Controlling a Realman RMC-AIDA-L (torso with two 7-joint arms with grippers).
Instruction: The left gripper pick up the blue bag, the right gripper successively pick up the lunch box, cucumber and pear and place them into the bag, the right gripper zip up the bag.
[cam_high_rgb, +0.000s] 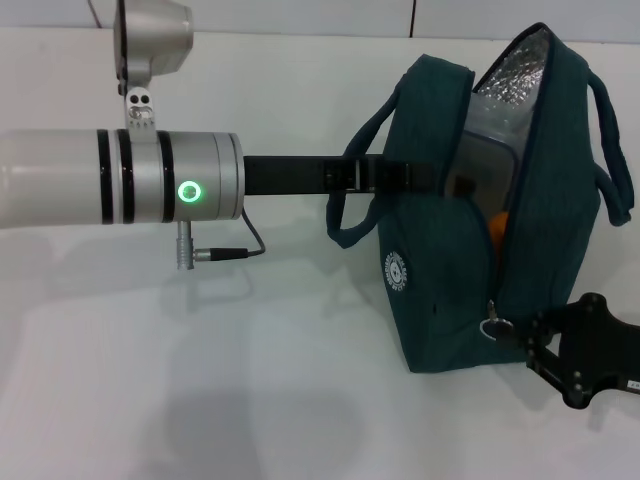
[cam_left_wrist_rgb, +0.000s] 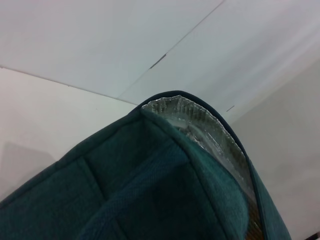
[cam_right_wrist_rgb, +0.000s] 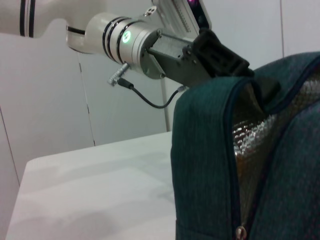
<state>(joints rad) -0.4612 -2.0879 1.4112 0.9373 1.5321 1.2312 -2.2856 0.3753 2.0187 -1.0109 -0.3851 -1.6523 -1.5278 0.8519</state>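
Note:
The blue bag (cam_high_rgb: 435, 300) stands upright on the white table with its zipper open and its silver lining showing. My left gripper (cam_high_rgb: 400, 176) reaches in from the left and is shut on the bag's upper edge by the handle; the right wrist view shows that gripper (cam_right_wrist_rgb: 220, 55) clamped on the bag (cam_right_wrist_rgb: 205, 150). Inside the opening I see the clear lunch box (cam_high_rgb: 485, 150) and, below it, an orange bit of the pear (cam_high_rgb: 500, 228). The cucumber is hidden. My right gripper (cam_high_rgb: 525, 338) sits at the bag's near end, right at the metal zipper pull (cam_high_rgb: 494, 326).
The white table (cam_high_rgb: 200, 380) stretches out to the left and front of the bag. The left arm's silver cylinder (cam_high_rgb: 150, 190) with its green ring light hangs over the table's left half. A cable (cam_high_rgb: 235, 250) dangles under it.

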